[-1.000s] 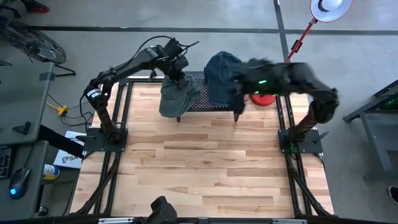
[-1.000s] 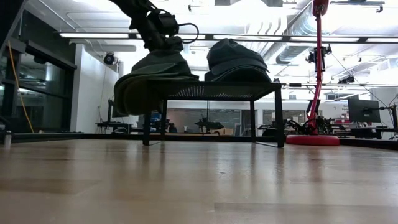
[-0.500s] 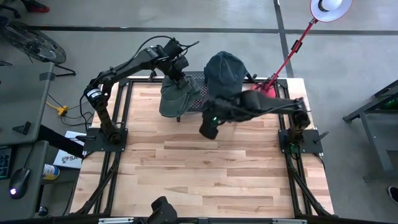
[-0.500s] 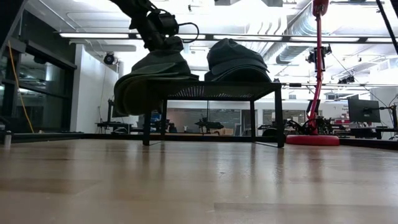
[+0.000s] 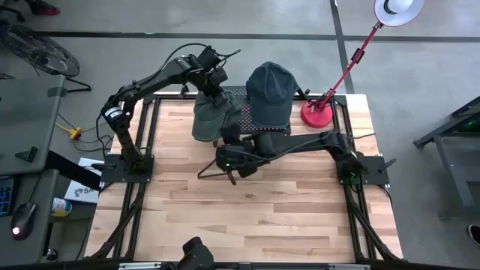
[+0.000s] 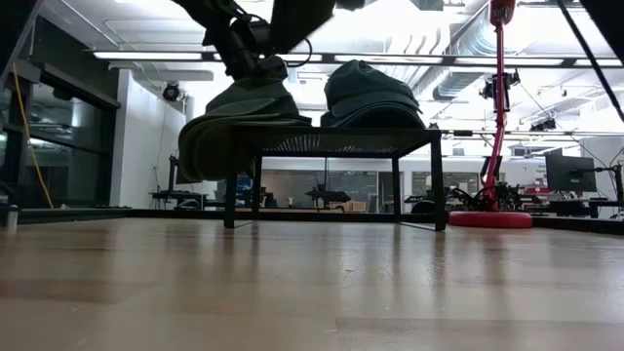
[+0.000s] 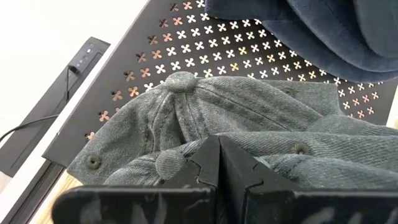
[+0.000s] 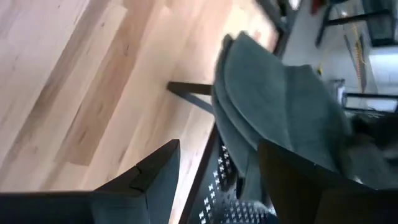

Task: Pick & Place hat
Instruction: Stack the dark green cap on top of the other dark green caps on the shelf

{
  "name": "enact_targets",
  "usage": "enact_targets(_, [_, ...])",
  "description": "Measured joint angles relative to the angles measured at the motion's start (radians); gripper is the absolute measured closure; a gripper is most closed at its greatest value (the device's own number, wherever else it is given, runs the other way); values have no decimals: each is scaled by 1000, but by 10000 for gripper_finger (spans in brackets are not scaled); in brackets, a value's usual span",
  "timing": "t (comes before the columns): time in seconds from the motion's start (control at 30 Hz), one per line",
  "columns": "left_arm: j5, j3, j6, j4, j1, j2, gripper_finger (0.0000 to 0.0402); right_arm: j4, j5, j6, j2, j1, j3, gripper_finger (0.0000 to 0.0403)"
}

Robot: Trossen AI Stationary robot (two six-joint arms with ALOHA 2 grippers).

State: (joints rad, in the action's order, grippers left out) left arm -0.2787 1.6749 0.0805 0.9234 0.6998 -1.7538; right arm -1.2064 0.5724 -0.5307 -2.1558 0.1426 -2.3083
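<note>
A: Left gripper [image 5: 212, 96] position?

B: At the far left part of the worktop [image 5: 247, 202], over the black perforated rack [image 5: 238, 112]. Fingers [image 7: 208, 165] pressed together, pinching a fold of the grey-green hat [image 5: 210, 118].

A: Location of that hat?

B: Draped over the left end of the rack, brim hanging down past the edge toward the wood. Crown button visible in the left wrist view, lying on the perforated top [image 7: 205, 56].

A: Second hat?

B: Dark blue hat [image 5: 271, 94], resting on the right part of the same rack, just beside the grey-green one. Seen in the low view as a rounded crown [image 6: 372, 96] sitting on the rack top [image 6: 341, 141].

A: Right gripper [image 5: 227, 156] position?

B: High over the worktop, just in front of the rack, near the hanging brim. Arm stretched across from the right side base. Fingers [image 8: 146, 177] spread apart, holding nothing; brim of the grey-green hat [image 8: 273, 112] ahead of them, not touching.

A: Other items?

B: Red lamp [image 5: 317, 114] with its base at the far right corner of the worktop, stem leaning away to a white shade.
</note>
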Motion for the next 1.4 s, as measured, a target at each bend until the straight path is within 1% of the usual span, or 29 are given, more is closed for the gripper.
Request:
enact_targets(0.1, [0,0,1,2,0,0,401,-3,-5,-42,-40,-22,0,194])
enact_targets(0.23, [-1,0,1,2,0,0,401,9,14,-120,-73,-45,0,194])
enact_targets(0.37, [-1,0,1,2,0,0,401,87,90,-176,-83,-63,0,194])
enact_targets(0.5, [-1,0,1,3,0,0,401,212,96,-260,-83,-82,0,194])
enact_targets(0.63, [-1,0,1,5,0,0,401,272,-2,-343,-83,-92,0,194])
enact_targets(0.77, [-2,0,1,16,0,0,401,323,-67,-392,-83,-94,0,194])
enact_targets(0.93, [-2,0,1,17,0,0,401,293,-192,-396,-83,-120,0,194])
enact_targets(1.07, [-2,0,1,19,0,0,401,290,-196,-429,-83,-137,0,194])
enact_targets(1.23, [-2,0,1,22,0,0,401,242,-259,-476,-83,-145,0,194])
enact_targets(1.4, [-2,0,1,22,0,0,401,265,-203,-545,-103,-142,0,194])
